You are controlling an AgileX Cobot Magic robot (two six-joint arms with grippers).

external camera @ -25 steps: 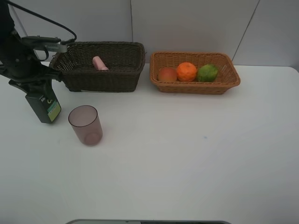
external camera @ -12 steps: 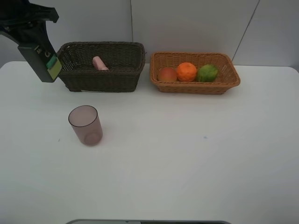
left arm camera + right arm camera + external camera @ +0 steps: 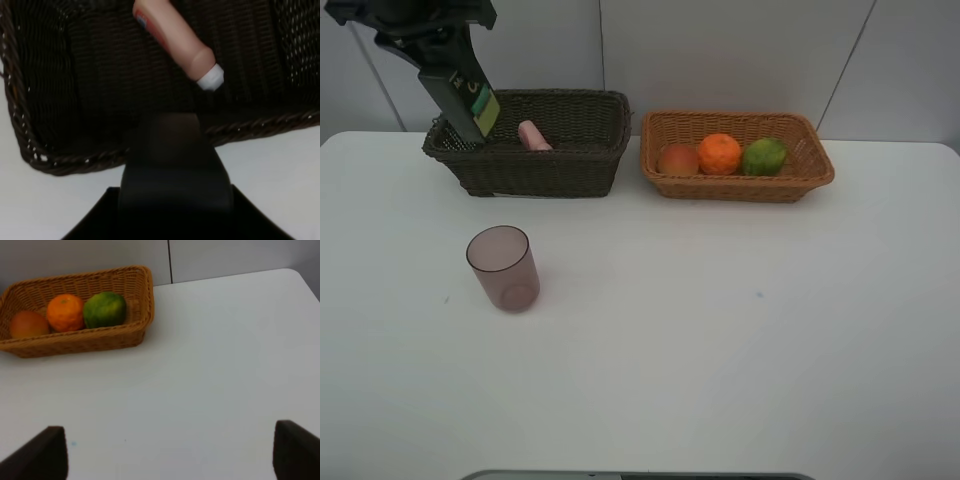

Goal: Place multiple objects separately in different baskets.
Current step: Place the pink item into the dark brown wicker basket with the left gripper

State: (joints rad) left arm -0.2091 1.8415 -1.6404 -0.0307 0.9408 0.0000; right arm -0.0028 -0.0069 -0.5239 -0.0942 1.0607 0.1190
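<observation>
Task approx. 2/3 done: 3 fruits sit in tan basket (image 3: 820, 165), pink tube (image 3: 533, 136) in dark basket (image 3: 550, 170), left gripper (image 3: 438, 45) holds pump bottle (image 3: 460, 100) tilted over it, right gripper (image 3: 165, 455) open w/ nothing, mauve cup (image 3: 503, 267) left on counter (image 3: 720, 330).

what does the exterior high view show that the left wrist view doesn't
Only the exterior high view shows the mauve cup standing on the white table, and the light wicker basket holding the red-orange fruit, orange and lime. Only the left wrist view shows the pink tube's white cap. Both show the dark wicker basket, the pink tube lying inside it, and the dark green bottle held tilted over the basket's left end by the left gripper.
</observation>
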